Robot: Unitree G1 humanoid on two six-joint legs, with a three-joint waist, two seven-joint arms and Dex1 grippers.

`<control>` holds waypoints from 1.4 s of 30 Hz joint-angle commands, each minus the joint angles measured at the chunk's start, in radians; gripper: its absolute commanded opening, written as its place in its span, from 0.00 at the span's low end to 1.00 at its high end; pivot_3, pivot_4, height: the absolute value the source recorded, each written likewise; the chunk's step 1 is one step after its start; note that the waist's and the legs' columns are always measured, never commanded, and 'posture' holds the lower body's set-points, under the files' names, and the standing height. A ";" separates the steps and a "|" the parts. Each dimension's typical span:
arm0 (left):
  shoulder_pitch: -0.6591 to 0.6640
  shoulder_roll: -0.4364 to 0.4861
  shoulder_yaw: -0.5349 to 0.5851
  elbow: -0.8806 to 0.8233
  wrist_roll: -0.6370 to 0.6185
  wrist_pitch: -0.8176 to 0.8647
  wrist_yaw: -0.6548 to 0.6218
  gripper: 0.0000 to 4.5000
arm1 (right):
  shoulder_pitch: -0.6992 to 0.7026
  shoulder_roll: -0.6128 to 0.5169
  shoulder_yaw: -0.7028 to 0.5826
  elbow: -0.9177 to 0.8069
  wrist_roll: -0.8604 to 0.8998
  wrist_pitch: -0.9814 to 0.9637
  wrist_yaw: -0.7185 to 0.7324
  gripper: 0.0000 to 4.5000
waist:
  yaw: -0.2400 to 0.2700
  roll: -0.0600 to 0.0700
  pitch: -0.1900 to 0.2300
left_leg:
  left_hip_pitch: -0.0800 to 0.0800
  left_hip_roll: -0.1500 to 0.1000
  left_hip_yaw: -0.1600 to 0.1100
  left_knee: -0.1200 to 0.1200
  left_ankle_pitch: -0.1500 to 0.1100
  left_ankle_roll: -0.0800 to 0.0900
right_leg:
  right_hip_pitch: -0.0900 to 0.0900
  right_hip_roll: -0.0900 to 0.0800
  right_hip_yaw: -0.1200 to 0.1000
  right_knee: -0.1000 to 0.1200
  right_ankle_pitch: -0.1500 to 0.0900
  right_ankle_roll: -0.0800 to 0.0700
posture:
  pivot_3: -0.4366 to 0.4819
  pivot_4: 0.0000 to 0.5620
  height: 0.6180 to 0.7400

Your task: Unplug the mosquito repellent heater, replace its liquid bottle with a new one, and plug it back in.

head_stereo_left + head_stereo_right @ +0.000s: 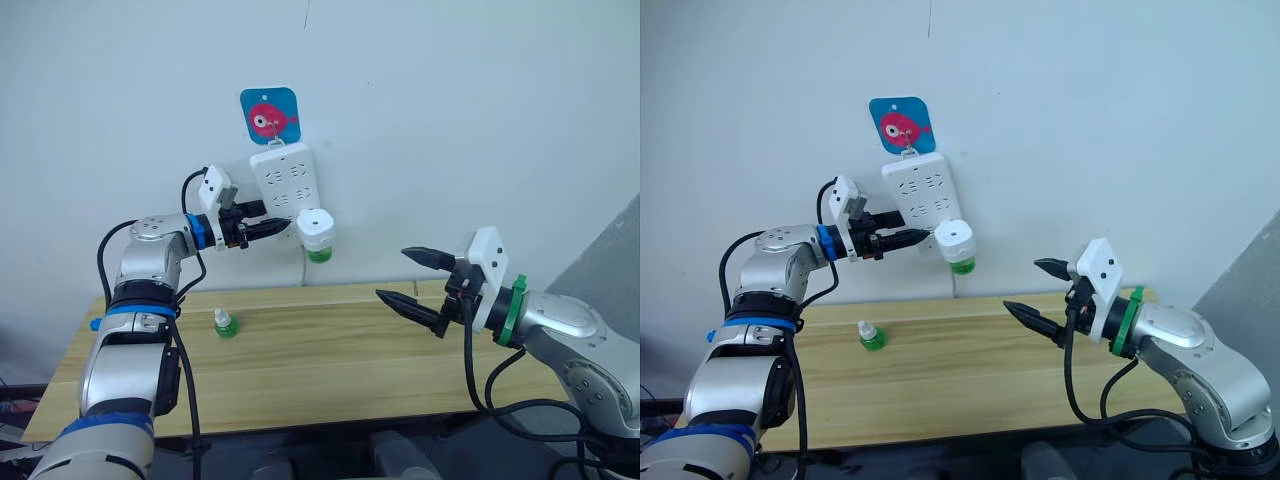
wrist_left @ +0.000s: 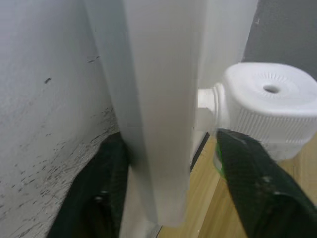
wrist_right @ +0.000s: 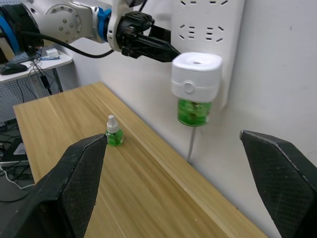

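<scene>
The white mosquito repellent heater (image 1: 316,228) is plugged into the lower part of a white power strip (image 1: 285,180) hanging on the wall. A green liquid bottle (image 1: 319,254) hangs under the heater. A second small green bottle (image 1: 225,323) with a white cap stands on the wooden table (image 1: 330,380), to the left. My left gripper (image 1: 290,228) is open at the strip's left edge. One of its fingers (image 2: 104,193) is behind the strip, the other is in front, just short of the heater (image 2: 270,109). My right gripper (image 1: 392,273) hangs open over the table's right side, well away from the heater.
A blue sticker (image 1: 270,115) with a pink fish holds the strip's hook on the wall. The strip's cable (image 1: 303,265) drops behind the table's back edge. The table's middle and right are bare wood.
</scene>
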 commanded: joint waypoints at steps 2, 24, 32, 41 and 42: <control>-0.035 -0.015 0.005 -0.012 -0.004 -0.023 0.004 0.29 | -0.043 0.047 0.008 -0.009 0.013 -0.011 -0.044 1.00 | -0.002 0.000 0.000 | 0.000 0.000 -0.001 0.000 0.000 0.000 | 0.000 0.000 -0.001 0.000 0.000 0.000 | 0.24 0.09 0.61; -0.001 -0.017 0.009 -0.044 0.004 -0.019 0.016 0.29 | -0.392 0.371 0.290 0.256 -0.344 0.149 -0.419 1.00 | -0.008 0.001 0.000 | -0.003 -0.001 -0.013 0.001 0.001 0.000 | 0.001 -0.005 -0.012 0.001 0.000 -0.001 | 0.25 0.09 0.61; 0.005 -0.019 0.006 -0.053 0.008 -0.022 0.014 0.29 | -0.427 0.436 0.309 0.354 -0.399 0.125 -0.414 1.00 | -0.012 0.001 0.000 | -0.003 -0.002 -0.014 0.001 0.001 0.000 | 0.001 -0.007 -0.014 0.002 0.001 -0.002 | 0.26 0.08 0.61; 0.014 -0.017 0.007 -0.070 0.006 -0.019 0.017 0.29 | -0.481 0.531 0.316 0.500 -0.464 0.050 -0.420 1.00 | -0.014 0.001 0.000 | -0.004 -0.002 -0.016 0.001 0.001 0.000 | 0.001 -0.007 -0.015 0.002 0.003 -0.005 | 0.27 0.07 0.61; 0.015 -0.018 0.006 -0.071 0.006 -0.019 0.017 0.29 | -0.482 0.538 0.314 0.509 -0.468 0.044 -0.418 1.00 | -0.014 0.001 0.000 | -0.004 -0.002 -0.017 0.001 0.001 0.000 | 0.001 -0.007 -0.015 0.002 0.003 -0.005 | 0.27 0.06 0.61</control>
